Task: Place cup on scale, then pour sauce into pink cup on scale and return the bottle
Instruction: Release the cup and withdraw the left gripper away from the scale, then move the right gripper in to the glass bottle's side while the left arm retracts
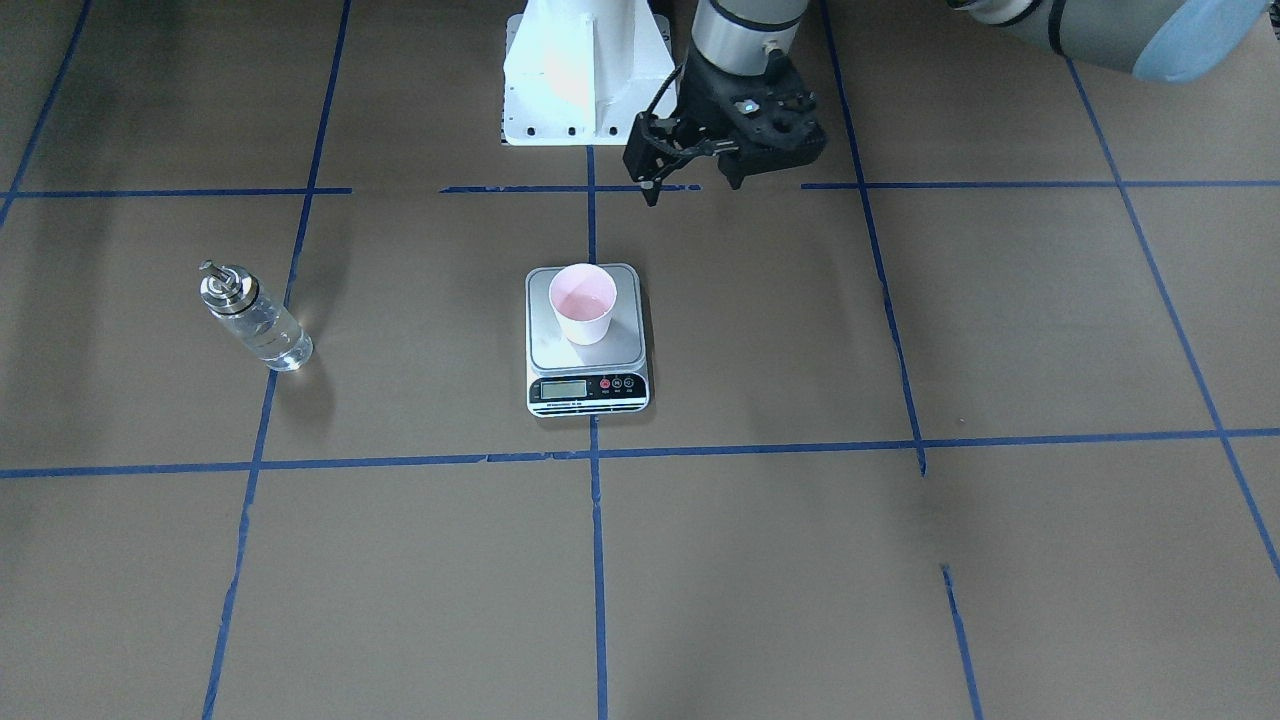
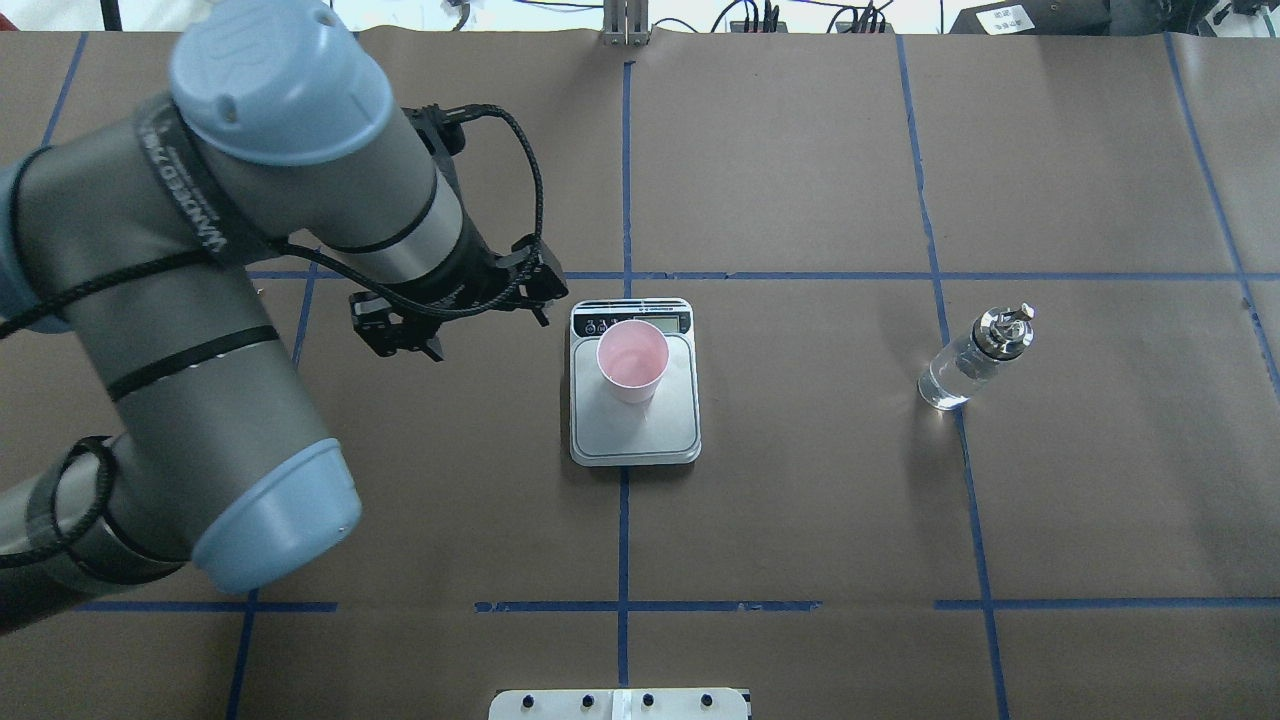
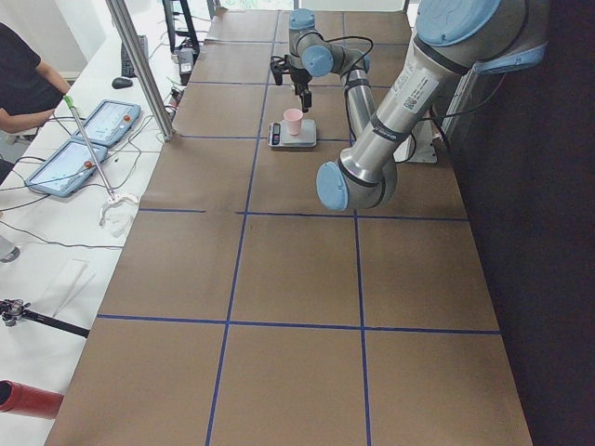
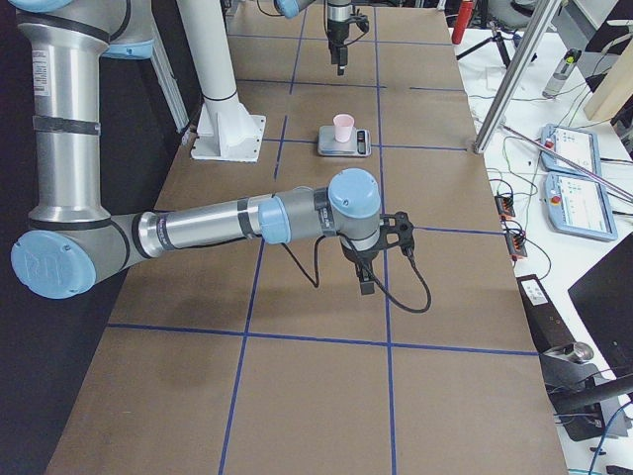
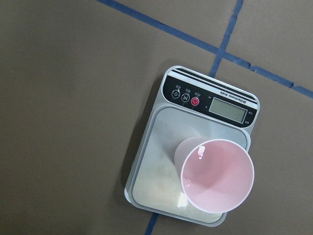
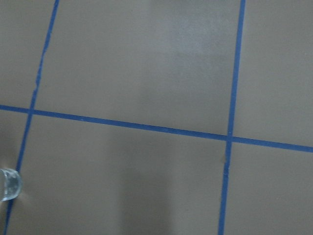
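The pale pink cup stands upright on the silver scale at the table's middle. Both also show in the overhead view, cup on scale, and in the left wrist view, cup on scale. The cup looks empty. My left gripper hovers open and empty beside the scale on my left side. The clear glass bottle with its silver cap stands upright on the table on my right side, holding clear liquid. My right gripper shows only in the exterior right view; it is empty, but I cannot tell whether it is open or closed.
The table is brown paper with blue tape grid lines. The white robot base stands behind the scale. The bottle's base edge shows at the lower left of the right wrist view. Operators' tablets lie beyond the table's far side.
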